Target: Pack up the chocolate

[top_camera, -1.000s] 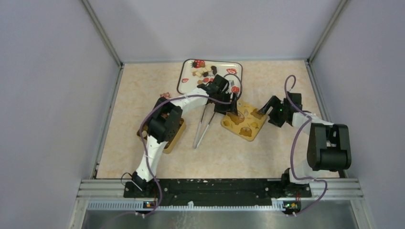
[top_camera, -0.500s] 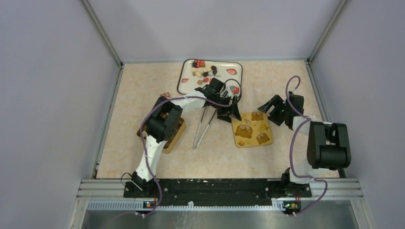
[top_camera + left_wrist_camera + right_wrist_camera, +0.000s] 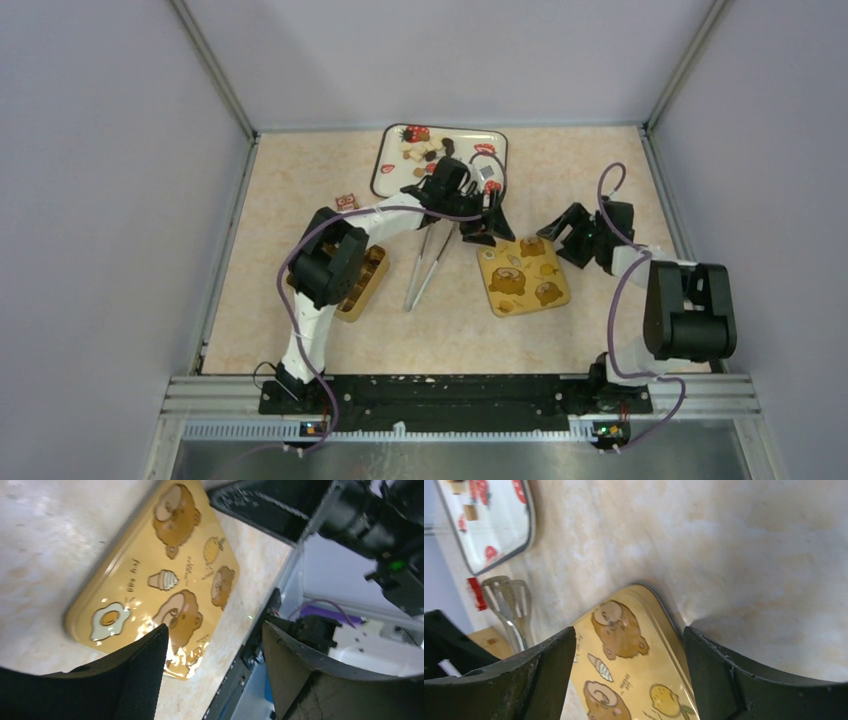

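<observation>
The chocolate (image 3: 424,151) is several small dark, brown and cream pieces on the back of a white tray (image 3: 495,138) with red strawberry prints. A brown piece also shows in the right wrist view (image 3: 471,512). My left gripper (image 3: 487,229) is open and empty, just above the back left corner of the yellow bear-printed lid (image 3: 522,277). My right gripper (image 3: 558,238) is open and empty at the lid's back right corner. The lid lies flat on the table in both the left wrist view (image 3: 165,575) and the right wrist view (image 3: 634,675).
Metal tongs (image 3: 428,262) lie left of the lid and also show in the right wrist view (image 3: 509,600). A yellow box base (image 3: 362,287) sits partly under my left arm. A small red packet (image 3: 346,201) lies near the tray. Walls close in the table on three sides.
The lid was tilted between both grippers; it now lies flat, shifted right and turned a little. My left gripper has risen and moved slightly right. My right gripper has barely moved.
</observation>
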Robot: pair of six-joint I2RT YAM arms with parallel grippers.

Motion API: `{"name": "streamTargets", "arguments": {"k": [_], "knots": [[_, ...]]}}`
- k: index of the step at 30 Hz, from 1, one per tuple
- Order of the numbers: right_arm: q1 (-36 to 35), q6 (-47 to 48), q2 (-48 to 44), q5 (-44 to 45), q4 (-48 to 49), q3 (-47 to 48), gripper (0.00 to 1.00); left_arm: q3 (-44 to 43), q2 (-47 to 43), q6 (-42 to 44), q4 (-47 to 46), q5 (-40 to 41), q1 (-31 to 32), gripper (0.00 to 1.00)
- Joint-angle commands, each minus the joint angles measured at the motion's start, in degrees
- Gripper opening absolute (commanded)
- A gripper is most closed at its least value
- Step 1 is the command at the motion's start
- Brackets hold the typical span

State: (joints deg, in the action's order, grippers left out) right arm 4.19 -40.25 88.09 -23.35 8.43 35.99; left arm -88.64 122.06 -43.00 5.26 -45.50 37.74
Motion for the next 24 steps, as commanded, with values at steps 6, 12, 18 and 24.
{"name": "streamTargets", "arguments": {"k": [6,12,18,24], "knots": [[-0.5,7.4,-9.1,17.7,-22.7,-1.4,0.79,-1.2,-7.2,8.0,21.3,21.0,0.4,0.80],[-0.6,8.3,-9.3,12.6,-24.1,-4.4,0.79,3.8,-6.0,4.2,17.6,17.9,3.0,0.82],[-0.7,7.3,-9.9,1.4,-22.2,-6.1,0.79,5.1,-3.1,1.5,11.9,10.9,3.5,0.82],[-0.7,4.3,-13.4,-6.9,-22.3,-6.7,0.79,3.3,-0.7,1.1,10.4,8.6,3.4,0.82]]}}
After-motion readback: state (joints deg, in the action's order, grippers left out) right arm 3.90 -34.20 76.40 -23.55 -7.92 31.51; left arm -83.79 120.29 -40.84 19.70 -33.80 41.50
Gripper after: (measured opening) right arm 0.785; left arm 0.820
